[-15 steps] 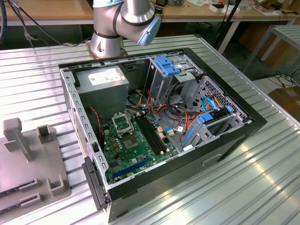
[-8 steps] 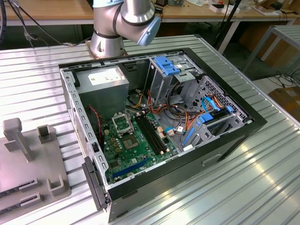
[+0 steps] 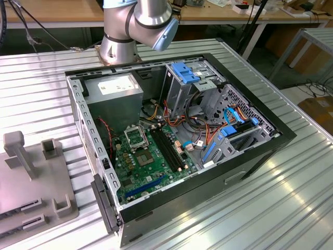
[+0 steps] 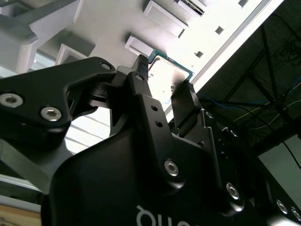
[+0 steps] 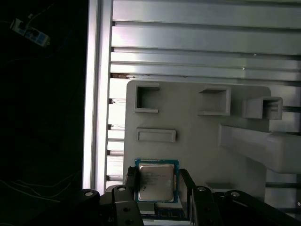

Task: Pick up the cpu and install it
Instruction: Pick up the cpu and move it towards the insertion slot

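- First wrist view: the gripper [image 5: 158,174] has the cpu [image 5: 156,182] squarely between its fingers [image 5: 131,178]. The jaws are drawn in against two opposite edges of the chip, and no gap shows on either side.
- The cpu is held above one edge of the grey tray [image 5: 197,141], metal face toward the camera and its sides in line with the tray's sides. It is close to square, so it has no long axis to speak of, and the grip runs straight across it.
- The chip hangs well clear of the tray.
- Farther in on the tray are a shallow slot [image 5: 156,135], two square brackets [image 5: 146,98] and a tall post [image 5: 263,146]. Nothing lies in the slot or the brackets.
- In the exterior view, the open computer case [image 3: 208,172] stands just beside the tray, on the exterior view's right.
- Inside the case, the socket [image 3: 136,138] shows a dark centre with no chip seated. It lies past the case wall nearest the tray, between the power supply [image 3: 114,91] and the memory slots [image 3: 169,148].
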